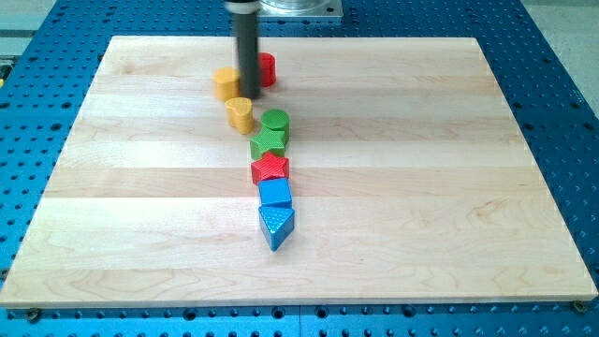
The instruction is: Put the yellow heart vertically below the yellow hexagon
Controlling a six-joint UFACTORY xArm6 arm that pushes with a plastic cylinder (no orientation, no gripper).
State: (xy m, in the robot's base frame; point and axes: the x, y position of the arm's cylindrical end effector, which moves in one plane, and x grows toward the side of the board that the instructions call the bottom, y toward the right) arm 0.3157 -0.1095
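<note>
My tip, the lower end of a plain dark rod with no pincer to part or clamp, is resting just right of the yellow hexagon block and just above the yellow heart block. The heart is lying below the hexagon, slightly toward the view's right, so alignment appears nearly met. A red block, shape unclear, is sitting partly behind the rod. Below, green, red, and blue blocks are running down the wooden board in a column.
</note>
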